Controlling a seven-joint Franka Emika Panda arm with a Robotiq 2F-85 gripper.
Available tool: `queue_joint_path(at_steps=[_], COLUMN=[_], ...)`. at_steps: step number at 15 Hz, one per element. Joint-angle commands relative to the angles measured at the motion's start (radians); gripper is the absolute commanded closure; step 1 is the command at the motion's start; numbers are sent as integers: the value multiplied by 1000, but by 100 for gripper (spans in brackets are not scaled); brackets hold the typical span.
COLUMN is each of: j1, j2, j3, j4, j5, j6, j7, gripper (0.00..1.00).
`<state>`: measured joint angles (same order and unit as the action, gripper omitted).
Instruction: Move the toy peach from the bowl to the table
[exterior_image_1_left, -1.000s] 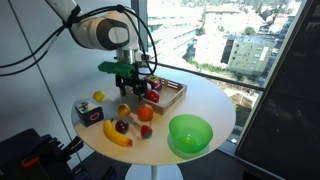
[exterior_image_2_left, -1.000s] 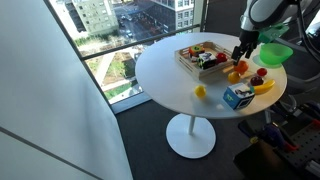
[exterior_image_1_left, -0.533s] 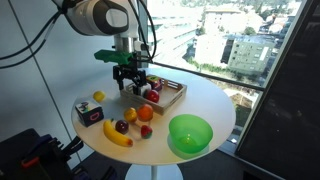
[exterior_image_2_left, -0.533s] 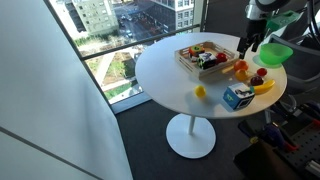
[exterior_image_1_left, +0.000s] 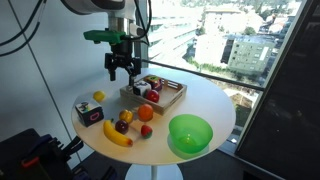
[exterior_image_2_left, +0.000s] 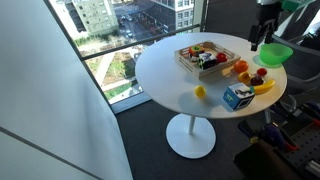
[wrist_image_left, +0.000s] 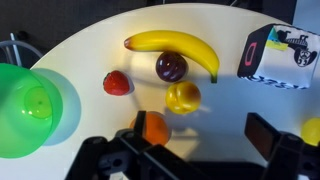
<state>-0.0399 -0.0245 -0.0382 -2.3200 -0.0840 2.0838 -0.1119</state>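
Note:
The toy peach (exterior_image_1_left: 125, 116) lies on the white round table (exterior_image_1_left: 212, 100) among other toy fruit, next to a redder round fruit (exterior_image_1_left: 146, 113). In the wrist view the toy peach (wrist_image_left: 183, 97) lies just beyond my open fingers. The bright green bowl (exterior_image_1_left: 190, 133) stands empty near the table's edge and also shows in an exterior view (exterior_image_2_left: 275, 54) and in the wrist view (wrist_image_left: 25, 110). My gripper (exterior_image_1_left: 120, 68) hangs open and empty well above the fruit; the wrist view shows the gripper (wrist_image_left: 205, 140) over the fruit.
A banana (wrist_image_left: 175, 45), a dark plum (wrist_image_left: 171, 66) and a strawberry (wrist_image_left: 117, 82) lie by the peach. A small printed box (exterior_image_1_left: 89, 112) and a yellow lemon (exterior_image_1_left: 99, 96) are nearby. A wooden tray (exterior_image_1_left: 160, 92) with toys stands at the back.
My gripper has risen from just above the fruit to well above the table and moved a little sideways. The peach has stayed on the table.

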Motion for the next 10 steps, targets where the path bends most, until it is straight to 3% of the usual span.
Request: queue_joint_path(at_steps=[1,6,10], j1=[-4,-4,-4], j2=[-62,-136,-197], j3=[-7,-11,-14], j4=[11,1,-17], j5=[9,0,10], j6=[-111,-167,-144], j7=[-15,7,23], gripper=[0,0,0])
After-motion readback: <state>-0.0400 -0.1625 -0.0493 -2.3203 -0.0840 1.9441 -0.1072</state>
